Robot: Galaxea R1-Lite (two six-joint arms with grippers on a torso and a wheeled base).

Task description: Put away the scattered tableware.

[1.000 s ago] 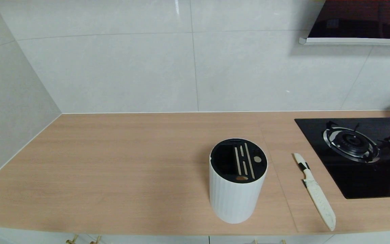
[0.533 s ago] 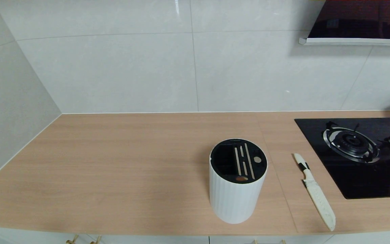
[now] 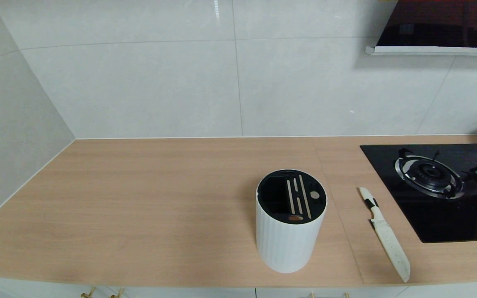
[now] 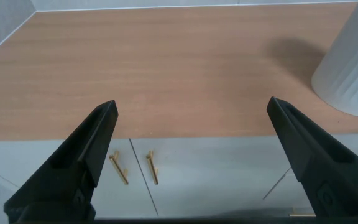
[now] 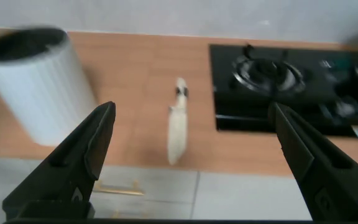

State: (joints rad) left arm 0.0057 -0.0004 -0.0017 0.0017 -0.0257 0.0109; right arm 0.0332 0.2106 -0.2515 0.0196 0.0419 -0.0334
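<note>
Knife (image 3: 383, 234) laid flat beside the slotted holder (image 3: 291, 219).
Right gripper (image 5: 192, 107) and left gripper (image 4: 192, 101) are held wide, empty; the handle (image 3: 369, 199) is best pinched squarely, not the blade (image 3: 392, 248).

Light wood countertop (image 3: 160, 198) running L to R, black glass gas hob (image 3: 441, 221) set in at R end, round burner (image 3: 429, 174) w/ metal ring on it, dark range hood (image 3: 441, 29) above at top R, pale grey tiled wall (image 3: 160, 82) behind & on L, brass cabinet handles (image 4: 118, 168) below counter edge
</note>
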